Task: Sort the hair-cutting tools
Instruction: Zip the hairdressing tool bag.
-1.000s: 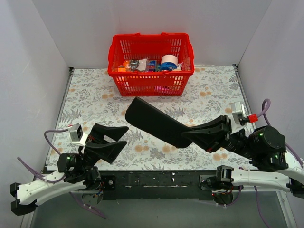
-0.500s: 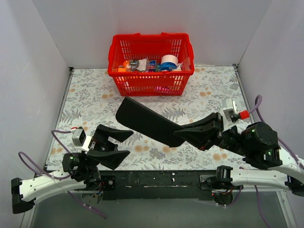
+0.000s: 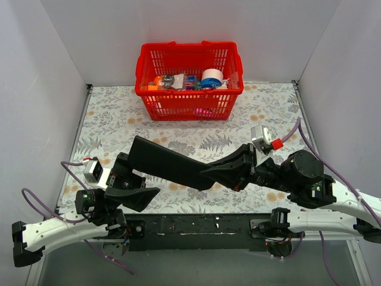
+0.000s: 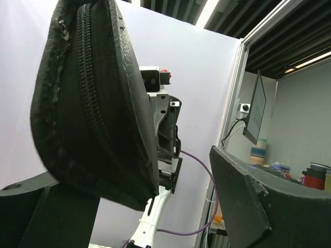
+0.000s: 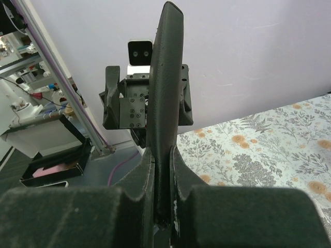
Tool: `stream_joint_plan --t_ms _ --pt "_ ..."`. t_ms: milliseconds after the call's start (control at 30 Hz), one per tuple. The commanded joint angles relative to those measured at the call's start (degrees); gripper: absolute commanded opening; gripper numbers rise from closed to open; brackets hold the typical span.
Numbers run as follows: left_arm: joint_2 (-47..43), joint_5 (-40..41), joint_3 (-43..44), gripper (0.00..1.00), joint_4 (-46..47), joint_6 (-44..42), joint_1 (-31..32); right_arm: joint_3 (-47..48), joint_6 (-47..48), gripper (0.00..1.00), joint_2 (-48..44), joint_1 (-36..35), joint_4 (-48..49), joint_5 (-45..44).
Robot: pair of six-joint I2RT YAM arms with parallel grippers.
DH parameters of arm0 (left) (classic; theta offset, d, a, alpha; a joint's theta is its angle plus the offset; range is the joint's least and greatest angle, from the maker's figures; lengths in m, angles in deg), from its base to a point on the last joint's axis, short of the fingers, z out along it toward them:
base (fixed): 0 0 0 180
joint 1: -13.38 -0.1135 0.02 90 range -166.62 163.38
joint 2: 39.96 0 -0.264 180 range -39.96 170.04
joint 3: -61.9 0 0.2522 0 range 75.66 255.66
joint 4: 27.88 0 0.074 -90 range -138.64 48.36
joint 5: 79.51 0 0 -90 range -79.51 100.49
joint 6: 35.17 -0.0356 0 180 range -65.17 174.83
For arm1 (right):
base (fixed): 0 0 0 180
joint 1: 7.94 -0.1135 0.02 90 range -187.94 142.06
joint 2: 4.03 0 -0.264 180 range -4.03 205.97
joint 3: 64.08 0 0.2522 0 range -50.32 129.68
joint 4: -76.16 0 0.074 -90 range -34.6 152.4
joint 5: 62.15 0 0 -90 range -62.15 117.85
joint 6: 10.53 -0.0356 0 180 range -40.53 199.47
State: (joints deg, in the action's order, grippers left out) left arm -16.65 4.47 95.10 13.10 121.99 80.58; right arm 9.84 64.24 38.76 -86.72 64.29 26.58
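The hair-cutting tools are out of view in every frame. A large flat black pouch [image 3: 169, 164] hangs above the floral table, and my right gripper [image 3: 219, 173] is shut on its right end. In the right wrist view the pouch [image 5: 165, 77] stands edge-on, pinched in the right gripper [image 5: 161, 173]. The pouch's left end reaches between the fingers of my left gripper [image 3: 144, 177], which is open. In the left wrist view the zipped pouch [image 4: 93, 103] lies against the left side of the left gripper [image 4: 155, 173], with a wide gap to the right finger [image 4: 253, 196].
A red plastic basket [image 3: 187, 47] with several items, among them a roll of tape [image 3: 211, 76], stands at the back centre. The floral table cover [image 3: 113, 119] runs between grey walls. Black arm mounts line the near edge.
The right arm has carried the pouch to the left and lower. Its far end now sits between the left gripper's open fingers. The left gripper has shifted slightly.
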Motion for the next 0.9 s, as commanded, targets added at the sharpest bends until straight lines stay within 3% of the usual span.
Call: stream_joint_plan --t_ms 0,567,767,867 --pt "1.47 -0.84 2.79 0.79 1.51 -0.71 -0.23 -0.04 -0.68 0.01 0.37 -0.23 8.39 0.84" --pt "6.66 7.16 6.4 0.74 3.27 -0.36 -0.23 -3.56 4.85 0.01 5.37 -0.23 7.08 12.87" --pt "8.24 7.69 7.28 0.68 3.09 -1.15 -0.23 -3.21 6.78 0.2 7.4 -0.23 4.97 18.76" --pt "8.68 7.78 8.07 0.57 2.39 -1.68 -0.14 -3.3 7.49 0.27 7.93 -0.23 4.18 21.4"
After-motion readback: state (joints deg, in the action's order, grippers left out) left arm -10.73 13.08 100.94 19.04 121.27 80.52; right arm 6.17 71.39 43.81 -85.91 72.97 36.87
